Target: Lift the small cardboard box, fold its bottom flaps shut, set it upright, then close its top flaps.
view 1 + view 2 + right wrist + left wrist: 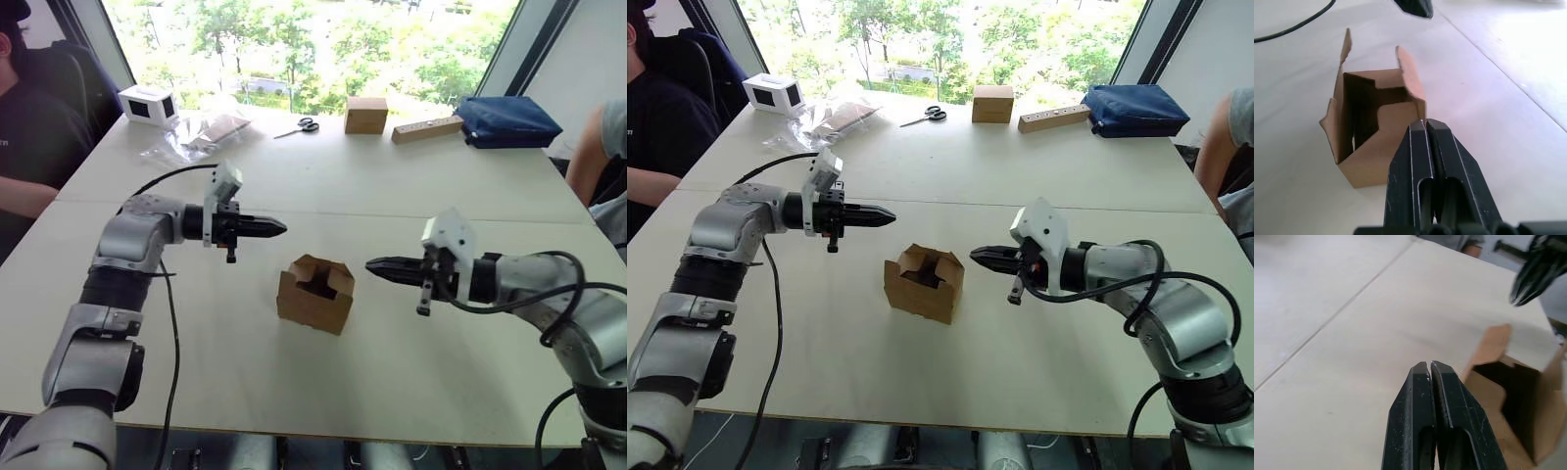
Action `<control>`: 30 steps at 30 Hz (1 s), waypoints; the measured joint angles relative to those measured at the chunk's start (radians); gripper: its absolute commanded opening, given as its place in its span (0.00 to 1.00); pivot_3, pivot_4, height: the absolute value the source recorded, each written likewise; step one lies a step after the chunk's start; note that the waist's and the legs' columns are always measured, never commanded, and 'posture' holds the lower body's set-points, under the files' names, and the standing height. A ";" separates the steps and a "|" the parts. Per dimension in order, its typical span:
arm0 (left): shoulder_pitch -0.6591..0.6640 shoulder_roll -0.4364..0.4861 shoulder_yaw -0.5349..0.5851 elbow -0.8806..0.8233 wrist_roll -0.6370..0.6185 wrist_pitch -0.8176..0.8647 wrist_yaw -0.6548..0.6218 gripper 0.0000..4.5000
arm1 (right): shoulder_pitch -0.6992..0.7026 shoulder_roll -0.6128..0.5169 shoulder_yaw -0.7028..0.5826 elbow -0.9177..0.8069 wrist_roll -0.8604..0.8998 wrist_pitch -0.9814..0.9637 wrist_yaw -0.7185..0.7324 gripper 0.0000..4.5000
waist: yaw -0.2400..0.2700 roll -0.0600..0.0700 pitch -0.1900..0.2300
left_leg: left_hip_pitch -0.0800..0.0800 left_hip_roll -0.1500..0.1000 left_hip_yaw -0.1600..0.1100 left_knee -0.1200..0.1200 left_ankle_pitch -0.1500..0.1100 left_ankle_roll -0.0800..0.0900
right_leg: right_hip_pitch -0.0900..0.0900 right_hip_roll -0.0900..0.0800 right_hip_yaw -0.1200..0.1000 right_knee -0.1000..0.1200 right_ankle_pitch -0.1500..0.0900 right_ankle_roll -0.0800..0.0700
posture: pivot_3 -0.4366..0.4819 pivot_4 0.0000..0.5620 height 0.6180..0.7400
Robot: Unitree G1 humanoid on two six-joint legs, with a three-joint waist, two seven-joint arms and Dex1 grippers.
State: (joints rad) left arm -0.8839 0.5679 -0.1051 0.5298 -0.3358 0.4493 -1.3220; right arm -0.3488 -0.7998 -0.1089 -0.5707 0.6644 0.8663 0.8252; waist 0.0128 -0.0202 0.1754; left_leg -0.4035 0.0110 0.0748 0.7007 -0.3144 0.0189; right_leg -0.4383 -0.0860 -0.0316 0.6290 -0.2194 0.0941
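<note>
The small cardboard box (pixel 313 294) stands upright on the white table (pixel 392 186), midway between my two arms. Its top flaps (pixel 1403 66) stick up, and the dark inside shows. My left gripper (pixel 279 227) hovers shut, up and to the left of the box, pointing right and holding nothing. At about box height my right gripper (pixel 372 264) is shut too, just right of the box with a small gap, pointing left at it. In the wrist views both pairs of fingers (pixel 1430 396) (pixel 1427 152) press together with the box beyond them.
At the table's far side lie a white box with dark panels (pixel 147 103), clear plastic bags (pixel 201 137), scissors (pixel 299 126), a second brown box (pixel 365 115), a wooden block (pixel 427 128) and a blue pouch (pixel 506 121). A person sits at each side.
</note>
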 measured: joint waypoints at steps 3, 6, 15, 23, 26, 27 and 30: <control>-0.020 -0.044 -0.029 0.143 0.060 -0.077 0.009 0.02 | -0.013 -0.002 -0.054 -0.074 0.164 0.092 -0.019 0.00 | -0.002 0.000 0.000 | 0.000 0.001 0.000 0.000 0.000 0.000 | 0.000 0.000 0.000 0.000 0.000 0.000 | 0.48 0.27 1.00; -0.041 -0.096 -0.041 0.261 0.091 -0.121 -0.007 0.02 | -0.027 0.000 0.001 -0.172 0.263 0.153 -0.046 0.00 | -0.001 0.000 0.000 | 0.000 0.002 0.000 0.000 0.000 0.000 | -0.001 0.000 0.000 0.000 0.000 0.000 | 0.48 0.27 1.00; -0.071 -0.143 -0.042 0.406 0.153 -0.202 -0.043 0.02 | -0.027 0.010 0.185 -0.245 0.199 0.139 -0.133 0.00 | -0.001 0.000 0.000 | -0.002 0.001 0.000 0.000 0.000 0.001 | -0.002 -0.001 0.000 0.000 0.000 0.000 | 0.48 0.27 1.00; 0.017 -0.154 -0.064 0.238 0.150 -0.130 -0.124 0.02 | -0.089 0.011 0.395 -0.186 -0.076 0.016 -0.154 0.00 | -0.003 0.000 0.000 | -0.002 0.001 0.000 0.000 0.000 0.001 | -0.002 -0.001 0.000 0.000 0.000 0.000 | 0.48 0.27 1.00; 0.038 -0.147 -0.066 0.175 0.149 -0.100 -0.133 0.02 | -0.093 0.011 0.414 -0.166 -0.116 -0.005 -0.138 0.00 | -0.002 0.000 0.000 | -0.002 0.001 0.000 0.000 0.000 0.001 | -0.002 -0.001 0.000 0.000 0.000 0.000 | 0.48 0.27 1.00; 0.046 -0.143 -0.066 0.153 0.148 -0.091 -0.134 0.02 | -0.093 0.011 0.418 -0.161 -0.127 -0.011 -0.131 0.00 | -0.002 0.000 0.000 | -0.002 0.001 0.000 0.000 0.000 0.001 | -0.002 -0.001 0.000 0.000 0.000 0.000 | 0.48 0.27 1.00; 0.065 -0.140 -0.068 0.114 0.148 -0.081 -0.134 0.02 | -0.096 0.011 0.420 -0.149 -0.151 -0.023 -0.115 0.00 | -0.001 0.000 0.000 | -0.002 0.001 0.000 0.001 0.000 0.001 | -0.002 -0.001 0.000 0.000 0.000 0.000 | 0.48 0.27 1.00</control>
State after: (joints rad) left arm -0.8185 0.4283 -0.1731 0.6436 -0.1877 0.3681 -1.4559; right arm -0.4445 -0.7889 0.3113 -0.7196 0.5131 0.8435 0.7100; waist 0.0116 -0.0206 0.1755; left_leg -0.4056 0.0125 0.0744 0.7012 -0.3147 0.0195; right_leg -0.4403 -0.0867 -0.0319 0.6292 -0.2194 0.0941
